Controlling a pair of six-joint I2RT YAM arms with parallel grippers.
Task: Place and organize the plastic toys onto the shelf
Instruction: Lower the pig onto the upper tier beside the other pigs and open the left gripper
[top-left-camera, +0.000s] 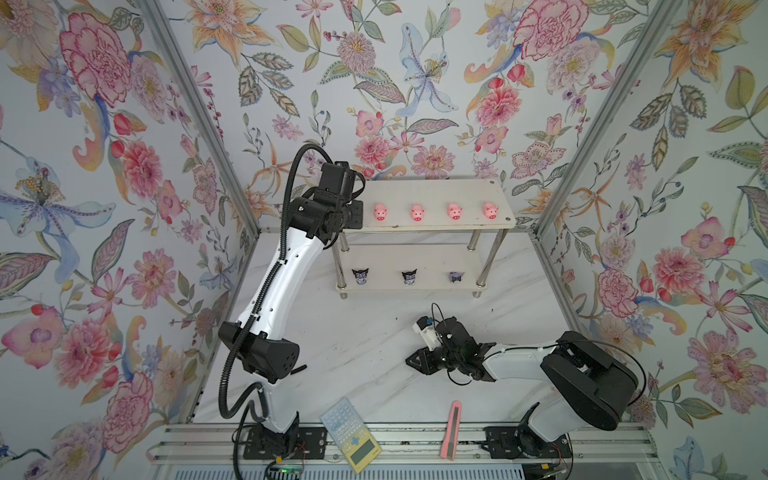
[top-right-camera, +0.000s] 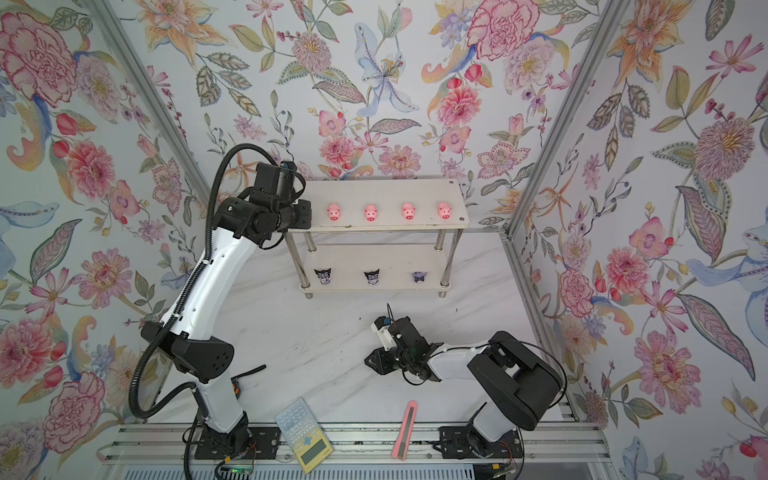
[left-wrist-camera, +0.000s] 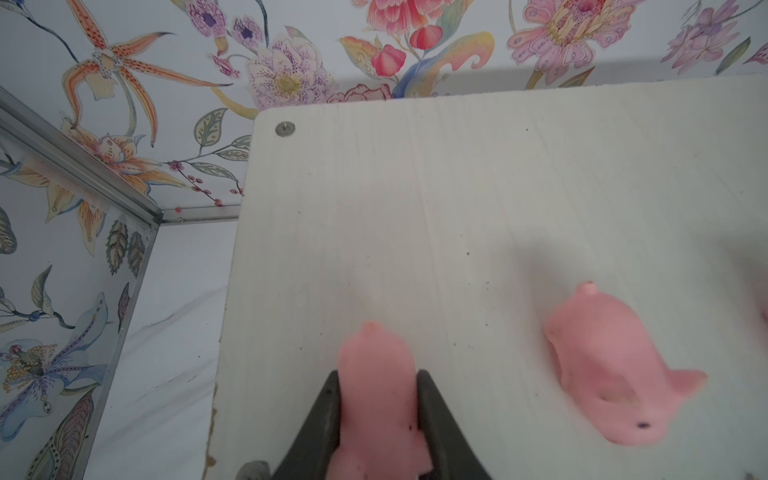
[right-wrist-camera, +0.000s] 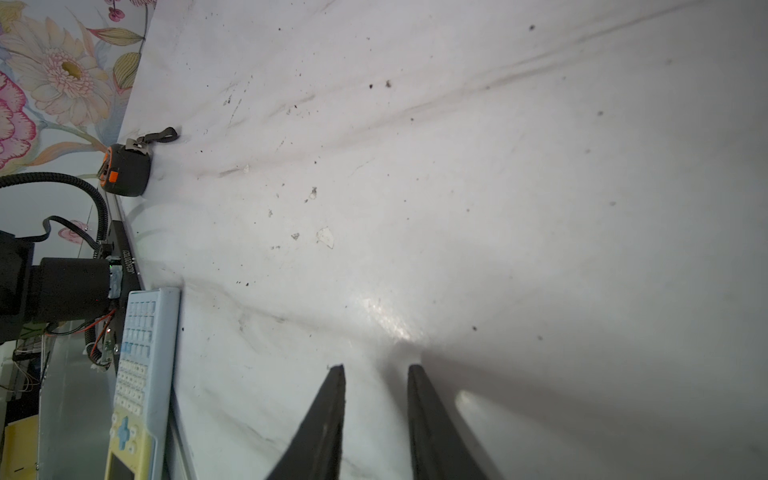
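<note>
Left gripper (left-wrist-camera: 378, 395) is clamping a pig (left-wrist-camera: 376, 365) near the shelf (left-wrist-camera: 415, 187) edge (right gripper (right-wrist-camera: 376, 370) is idling, jaws apart), risking knocking its 3 o'clock neighbour (top-left-camera: 380, 212) on release.

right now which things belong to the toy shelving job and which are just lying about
Job:
- white two-tier shelf with chrome legs
- four small pink plastic pigs on its top board
- fifth pink pig in the left end effector
- three black-and-purple figurines on the lower board

Lying about:
- pale blue-and-yellow calculator
- long pink utility knife
- black-and-orange tape measure
</note>
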